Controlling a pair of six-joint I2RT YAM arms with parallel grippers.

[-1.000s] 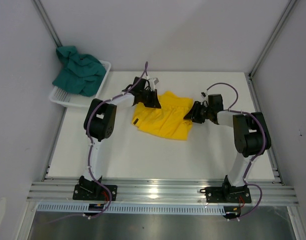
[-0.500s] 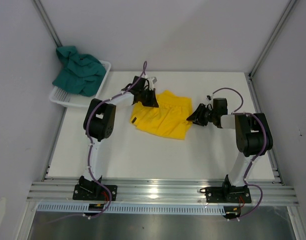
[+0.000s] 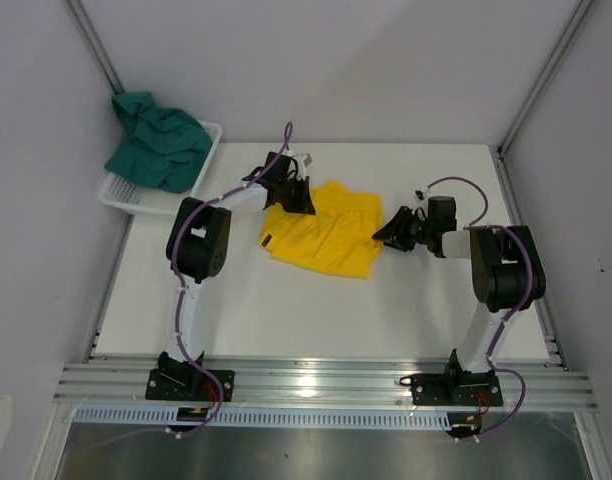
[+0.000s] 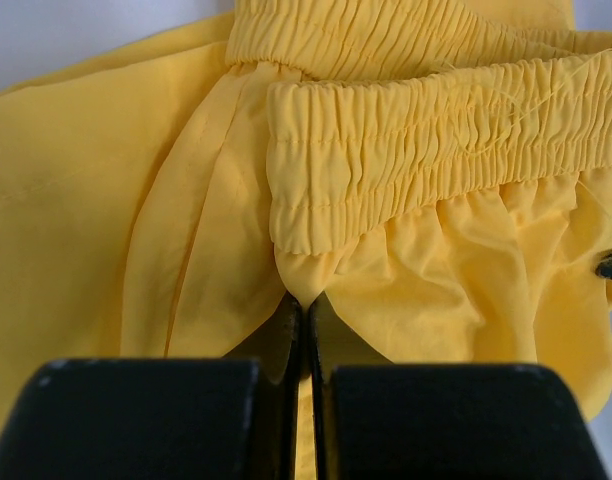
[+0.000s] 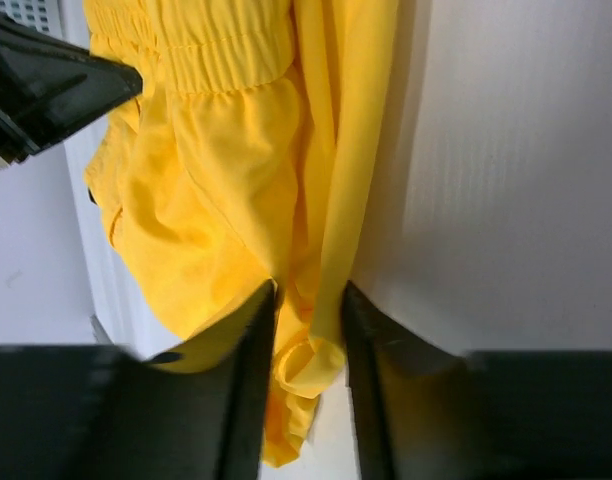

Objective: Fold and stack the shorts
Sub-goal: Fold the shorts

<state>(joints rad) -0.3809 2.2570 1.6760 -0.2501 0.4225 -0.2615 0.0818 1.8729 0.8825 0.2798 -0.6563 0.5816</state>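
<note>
1 yellow shorts point(image 3: 321, 238), 1 teal shorts point(image 3: 158, 142), 1 basket point(image 3: 119, 196).

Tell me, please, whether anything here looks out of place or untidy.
The teal shorts are heaped crumpled in the white basket, spilling over its far rim; the yellow shorts lie rumpled. Nothing looks damaged.
</note>
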